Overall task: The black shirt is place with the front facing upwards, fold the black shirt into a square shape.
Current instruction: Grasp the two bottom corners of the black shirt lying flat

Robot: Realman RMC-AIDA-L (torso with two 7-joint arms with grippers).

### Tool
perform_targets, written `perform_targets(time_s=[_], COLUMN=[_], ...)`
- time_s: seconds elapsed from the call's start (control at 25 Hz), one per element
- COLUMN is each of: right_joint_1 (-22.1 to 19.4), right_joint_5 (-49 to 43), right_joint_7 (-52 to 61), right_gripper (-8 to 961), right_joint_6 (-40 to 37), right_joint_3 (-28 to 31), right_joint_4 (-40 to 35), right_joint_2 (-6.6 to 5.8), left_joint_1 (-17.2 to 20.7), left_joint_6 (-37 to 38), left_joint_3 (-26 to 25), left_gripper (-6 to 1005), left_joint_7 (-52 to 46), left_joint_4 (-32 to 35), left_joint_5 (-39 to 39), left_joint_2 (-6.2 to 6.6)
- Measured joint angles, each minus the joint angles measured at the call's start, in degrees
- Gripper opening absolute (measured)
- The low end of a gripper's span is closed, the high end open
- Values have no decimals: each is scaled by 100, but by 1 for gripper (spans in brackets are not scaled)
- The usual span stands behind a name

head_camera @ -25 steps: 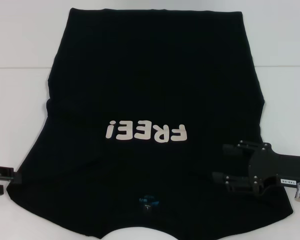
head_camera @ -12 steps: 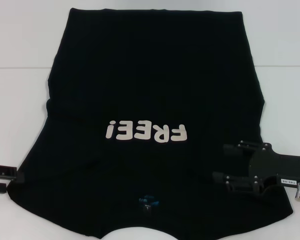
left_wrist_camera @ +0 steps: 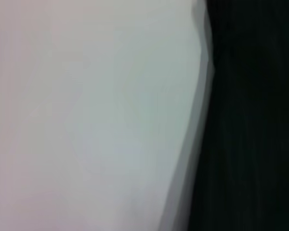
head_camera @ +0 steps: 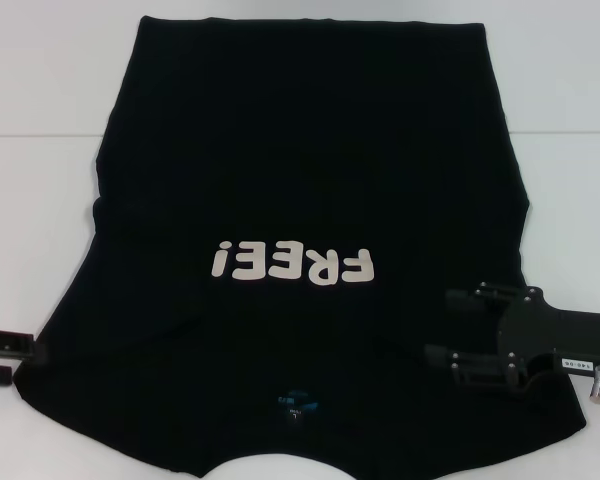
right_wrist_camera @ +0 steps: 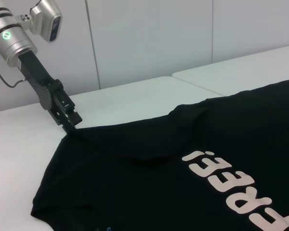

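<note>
We see the black shirt flat and unfolded on the counter, nothing shifted, left end effector at its sleeve, right end effector spread above it.

A plain white table fills the scene, with a pale panelled wall behind it.

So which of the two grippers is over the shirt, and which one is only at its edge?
The right gripper hangs over the black shirt near the collar; the left gripper sits only at the shirt's sleeve edge.
</note>
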Motion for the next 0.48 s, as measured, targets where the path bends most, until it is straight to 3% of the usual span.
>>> perform_targets(time_s=[0.48], right_joint_1=[-14], right_joint_5=[-7], right_joint_7=[0], right_gripper=[833], right_joint_6=[-29], right_joint_3=[0], right_joint_4=[1], right_joint_2=[0], left_joint_1=[-116], left_joint_6=[40], left_joint_3=[124], left_gripper=[673], left_joint_7=[14], left_joint_4=[-220], left_joint_5=[1], left_joint_2=[-4])
